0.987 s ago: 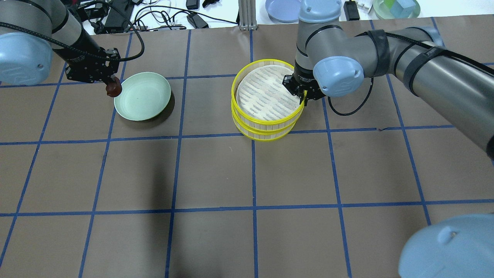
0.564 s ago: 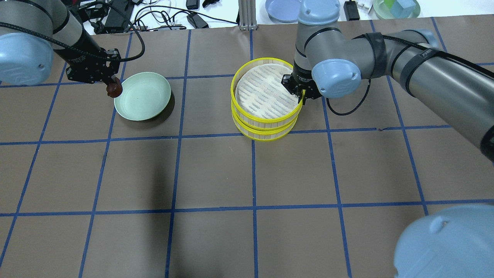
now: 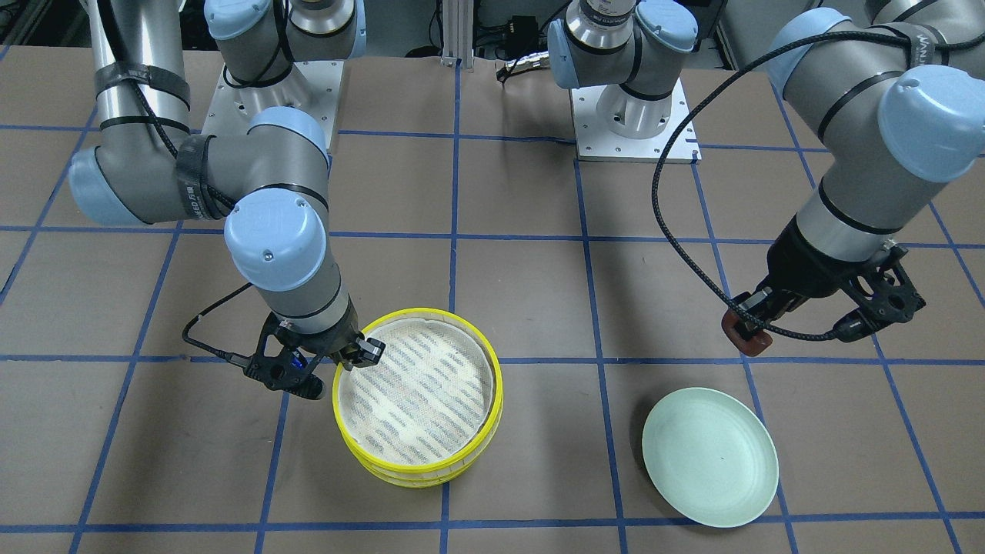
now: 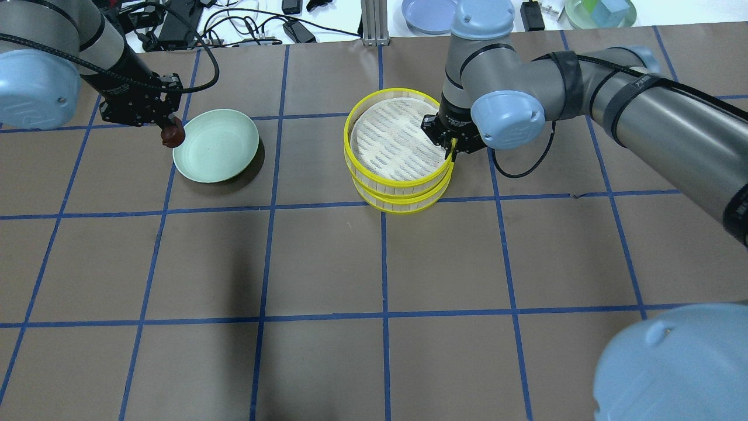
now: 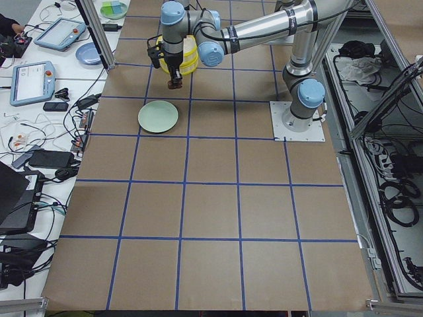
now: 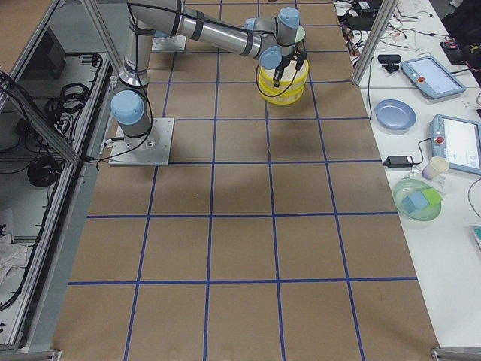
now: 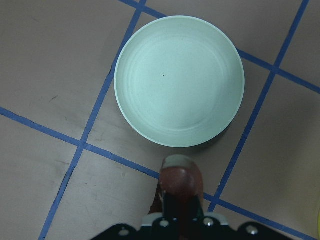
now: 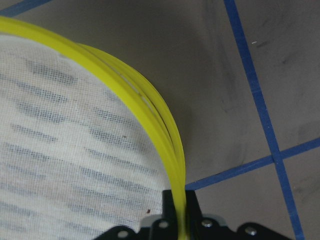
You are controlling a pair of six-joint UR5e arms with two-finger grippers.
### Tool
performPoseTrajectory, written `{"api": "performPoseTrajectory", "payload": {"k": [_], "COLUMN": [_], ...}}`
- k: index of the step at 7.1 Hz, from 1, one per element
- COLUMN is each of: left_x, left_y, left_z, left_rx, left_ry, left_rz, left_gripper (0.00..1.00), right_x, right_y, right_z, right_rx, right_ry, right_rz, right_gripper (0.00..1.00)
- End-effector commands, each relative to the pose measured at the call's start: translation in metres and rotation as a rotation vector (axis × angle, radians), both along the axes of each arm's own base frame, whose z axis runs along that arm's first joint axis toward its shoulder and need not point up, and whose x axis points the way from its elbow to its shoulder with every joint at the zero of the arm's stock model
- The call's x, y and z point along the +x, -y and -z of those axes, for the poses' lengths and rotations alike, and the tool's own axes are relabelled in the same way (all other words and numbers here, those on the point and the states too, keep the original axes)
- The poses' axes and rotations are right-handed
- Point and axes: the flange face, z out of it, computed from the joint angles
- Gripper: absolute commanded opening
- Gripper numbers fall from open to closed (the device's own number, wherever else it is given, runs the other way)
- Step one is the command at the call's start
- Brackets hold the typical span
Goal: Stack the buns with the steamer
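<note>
My left gripper [image 4: 170,131] is shut on the dark reddish-brown bun [image 4: 173,136], held above the table just beside the pale green plate [image 4: 217,146]. The left wrist view shows the bun [image 7: 181,181] near the plate's [image 7: 180,80] edge. My right gripper [image 4: 451,149] is shut on the rim of the upper yellow steamer tray [image 4: 388,140]. This tray sits slightly offset over the lower steamer tray [image 4: 404,204]. The rim [image 8: 167,145] runs between the jaws in the right wrist view. The upper tray holds only a cloth liner. The cream-white bun is hidden.
The plate [image 3: 709,455] is empty. Blue tape lines grid the brown table. Cables, a blue plate [image 4: 425,13] and a green dish [image 4: 599,11] lie beyond the far edge. The arm bases [image 3: 635,115] stand on the robot's side of the table.
My right gripper has shifted the upper steamer tray a little to the left and away over the lower one. The left gripper and bun have not moved.
</note>
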Motion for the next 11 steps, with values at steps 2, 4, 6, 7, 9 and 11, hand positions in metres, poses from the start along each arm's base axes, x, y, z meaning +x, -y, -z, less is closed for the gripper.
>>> {"api": "performPoseTrajectory", "payload": {"k": [2,4,6,7,9,11], "left_x": [0.0001,0.0001,0.0008,-0.0001,0.0009,0.0017], "left_y": [0.0003,0.0003,0.0003,0.0003,0.0006,0.0006], "left_z": [0.0007,0.0007,0.0007,0.0007,-0.0001,-0.0001], "left_rx": [0.001,0.001,0.001,0.001,-0.001,-0.001], "left_ry": [0.000,0.000,-0.002,-0.002,-0.001,-0.001], "left_rz": [0.000,0.000,-0.001,0.000,-0.001,-0.003], "left_gripper": [0.00,0.00,0.00,0.00,0.00,0.00], "right_x": [-0.0016,-0.0011,-0.0012,-0.0015,-0.0025,-0.0037], "right_y": [0.0013,0.0002,-0.0003,-0.0004,-0.0015,-0.0040], "right_z": [-0.0018,-0.0032,-0.0039,-0.0027,-0.0046,-0.0056], "right_rx": [-0.009,-0.008,-0.006,-0.002,0.002,0.022], "right_ry": [-0.007,-0.010,-0.011,-0.014,-0.014,-0.015], "right_rz": [0.000,0.003,0.006,0.002,0.006,0.018], "right_gripper": [0.00,0.00,0.00,0.00,0.00,0.00]}}
